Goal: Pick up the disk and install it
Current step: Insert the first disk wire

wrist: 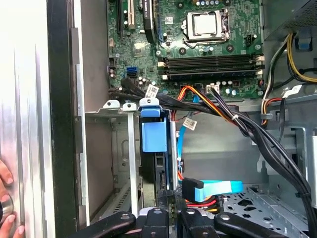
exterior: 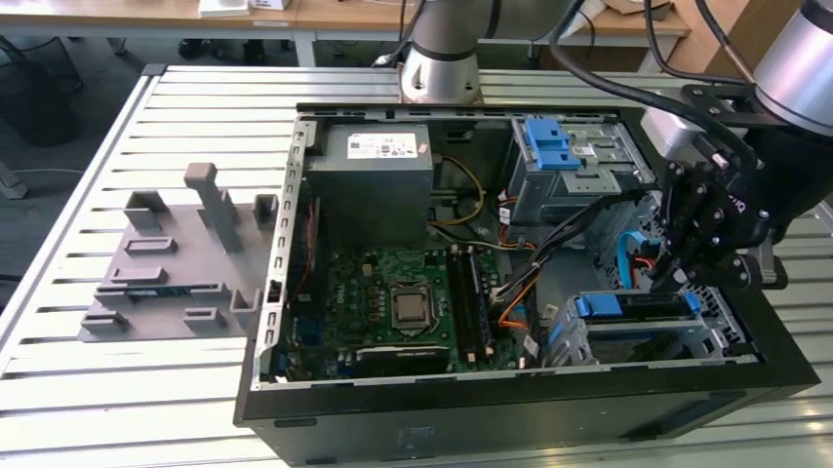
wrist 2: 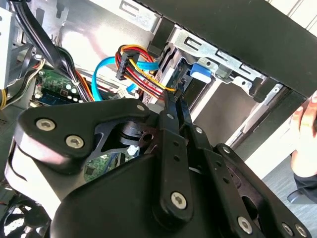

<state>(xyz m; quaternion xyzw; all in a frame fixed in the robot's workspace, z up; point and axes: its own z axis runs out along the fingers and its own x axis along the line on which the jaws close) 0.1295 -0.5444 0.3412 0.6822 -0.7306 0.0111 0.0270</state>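
**Ana:** Down at the corner drive cage [exterior: 729, 336] of the open computer case [exterior: 521, 409], the disk [exterior: 638, 305] is already sitting on edge in its slot. Its blue bracket is showing along the top, as the first wrist view [wrist: 153, 136] makes plain.

**Ben:** And the gripper [exterior: 677, 283]?

**Ana:** It is hanging right over that slot. Its fingers [wrist: 162, 198] are pressed close together, and nothing is visibly sitting between them. The tips are lying at the disk's near end, though it is hard to tell whether they are actually touching it.

**Ben:** So what is worrying her about this position?

**Ana:** Mostly the wiring. A flat blue cable [wrist: 218, 188] and a bundle of red and yellow wires [wrist 2: 138, 74] are running just beside the fingers. Any sideways drift is likely to hook one and drag its plug loose.

**Ben:** And the disk itself?

**Ana:** It looks like it is nearing its seat, by her judgement. If the arm is pressing off-centre, the bracket is probably going to tilt and jam against the cage rails. It may then fail to latch.

**Ben:** Anything outside the case?

**Ana:** A person's hand [wrist: 6, 198] is at the slatted table top, a little way from the case's outer wall. If the case is nudged by that hand, the slot is going to move out of line with the gripper.
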